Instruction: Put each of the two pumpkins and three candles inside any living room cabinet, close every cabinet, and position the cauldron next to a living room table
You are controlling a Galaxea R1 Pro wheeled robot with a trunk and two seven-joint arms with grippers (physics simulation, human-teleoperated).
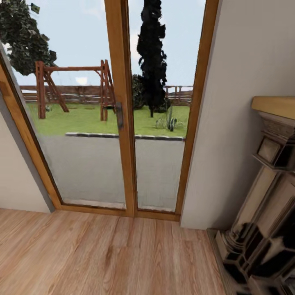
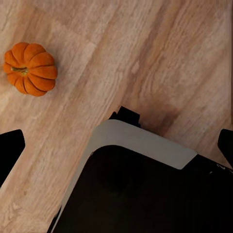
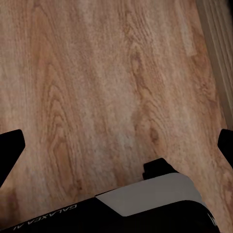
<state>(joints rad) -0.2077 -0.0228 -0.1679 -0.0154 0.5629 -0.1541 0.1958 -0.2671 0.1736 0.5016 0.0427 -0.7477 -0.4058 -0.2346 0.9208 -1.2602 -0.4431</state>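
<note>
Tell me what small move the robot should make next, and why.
Probably turn the head down toward the floor by the base. The left wrist view shows a pumpkin lying on the wood floor with the fingertips spread wide and empty, while the head faces a glass door.

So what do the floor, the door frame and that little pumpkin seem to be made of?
The floor looks like warm brown wood planks with a matt finish: grain lines and knots show. The door frame appears to be orange-toned varnished wood around glass panes. The pumpkin lying on the floor looks like a real ribbed orange gourd, though it could be plastic.
</note>
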